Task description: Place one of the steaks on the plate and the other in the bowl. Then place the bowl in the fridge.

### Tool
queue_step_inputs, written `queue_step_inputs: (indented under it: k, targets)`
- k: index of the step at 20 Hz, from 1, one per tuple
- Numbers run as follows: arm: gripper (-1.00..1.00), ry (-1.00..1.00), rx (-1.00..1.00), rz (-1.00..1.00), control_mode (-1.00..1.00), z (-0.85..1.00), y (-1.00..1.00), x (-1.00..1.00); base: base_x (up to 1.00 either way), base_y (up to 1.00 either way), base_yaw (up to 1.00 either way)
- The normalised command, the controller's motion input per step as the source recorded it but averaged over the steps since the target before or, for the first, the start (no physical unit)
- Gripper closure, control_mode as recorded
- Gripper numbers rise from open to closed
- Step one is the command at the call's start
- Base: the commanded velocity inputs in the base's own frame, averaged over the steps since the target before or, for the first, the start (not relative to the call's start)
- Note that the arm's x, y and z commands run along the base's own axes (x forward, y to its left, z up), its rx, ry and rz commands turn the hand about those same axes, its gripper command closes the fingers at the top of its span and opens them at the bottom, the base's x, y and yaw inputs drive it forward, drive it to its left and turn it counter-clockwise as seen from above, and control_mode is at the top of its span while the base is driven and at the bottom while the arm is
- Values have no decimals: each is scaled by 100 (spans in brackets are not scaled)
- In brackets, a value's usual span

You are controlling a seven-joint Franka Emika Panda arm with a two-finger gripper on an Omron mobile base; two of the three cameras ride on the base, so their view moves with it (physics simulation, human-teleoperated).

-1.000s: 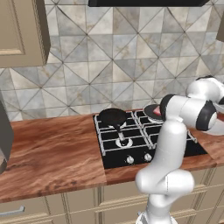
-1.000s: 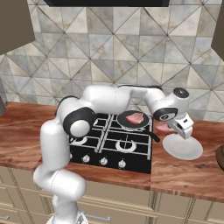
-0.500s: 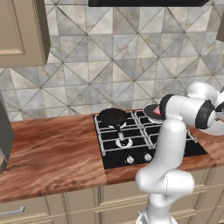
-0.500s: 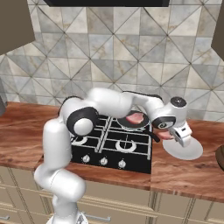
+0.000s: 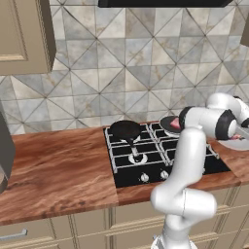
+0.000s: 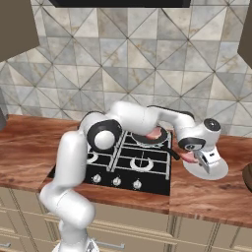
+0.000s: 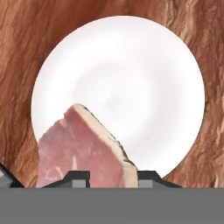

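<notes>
My gripper (image 7: 112, 178) is shut on a pink-red steak (image 7: 83, 153) and hangs just above the round white plate (image 7: 131, 74), over its near rim. From the right base view the gripper (image 6: 198, 158) holds that steak (image 6: 187, 156) over the plate (image 6: 216, 172), right of the hob. In the left base view the plate (image 5: 237, 145) lies at the right edge under the hand. The other steak (image 6: 156, 133) rests in a dark pan (image 5: 169, 124) on the back right burner. The dark brown bowl (image 6: 247, 175) peeks in at the far right. The fridge is out of view.
A black gas hob (image 6: 129, 163) is set into the wooden counter (image 5: 58, 170). A black frying pan (image 5: 125, 129) with a handle sits on its back left burner. A tiled wall closes the back, with a cabinet (image 5: 24, 34) up on the left.
The hand has come down and a little nearer with the steak, closer to the plate. The jaws have kept their grip.
</notes>
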Motion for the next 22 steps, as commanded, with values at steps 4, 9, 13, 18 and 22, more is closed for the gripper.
queue_step_inputs:
  k: [4, 9, 13, 18, 22]
  targets:
    - [100, 1, 0, 0, -100, -23, -28, 18, 0, 0, 0]
    - [100, 0, 0, 0, -100, -49, -6, 8, 0, 0, 0]
    - [100, 1, 0, 0, -100, -46, -2, 6, 0, 0, 0]
    - [-100, 0, 0, -3, -100, -18, -15, 17, 0, 0, 0]
    - [-100, -1, 0, -6, -100, -3, -17, 15, 0, 0, 0]
